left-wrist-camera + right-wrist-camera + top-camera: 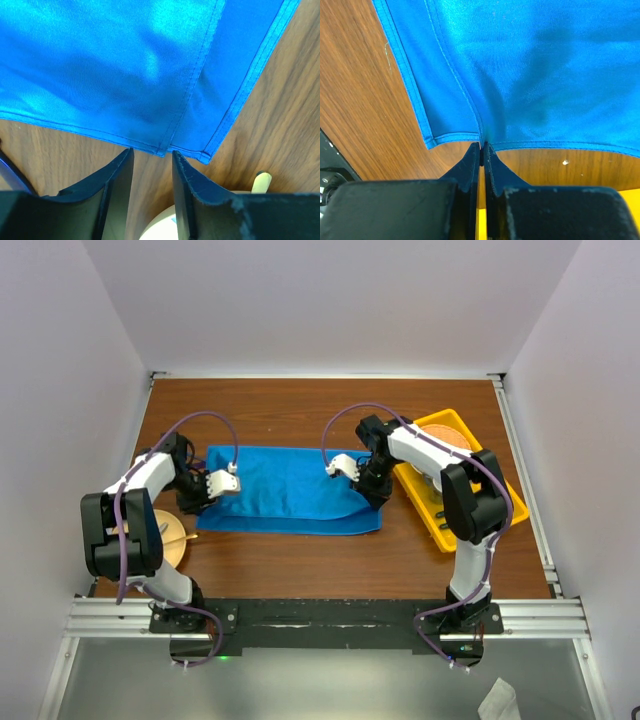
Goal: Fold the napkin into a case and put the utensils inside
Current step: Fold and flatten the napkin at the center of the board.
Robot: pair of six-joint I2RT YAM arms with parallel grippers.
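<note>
The napkin (290, 490) lies on the wooden table as a wide, bright blue folded band. My left gripper (193, 500) is at its left end, open and empty. In the left wrist view the gripper (152, 154) stands just short of the napkin's (125, 65) hemmed, doubled corner, with bare wood between the fingers. My right gripper (372, 488) is at the napkin's right end. In the right wrist view the gripper (481, 145) is shut on the napkin's (545, 65) hemmed edge, and the cloth puckers into the tips. The blue and purple utensils are only partly in view.
A yellow tray (418, 502) holding an orange plate (445, 435) stands close to the right of the napkin. A tan plate (175, 550) with gold cutlery (178, 537) sits at the left, under my left arm. The plate's pale rim (160, 225) shows below my left fingers.
</note>
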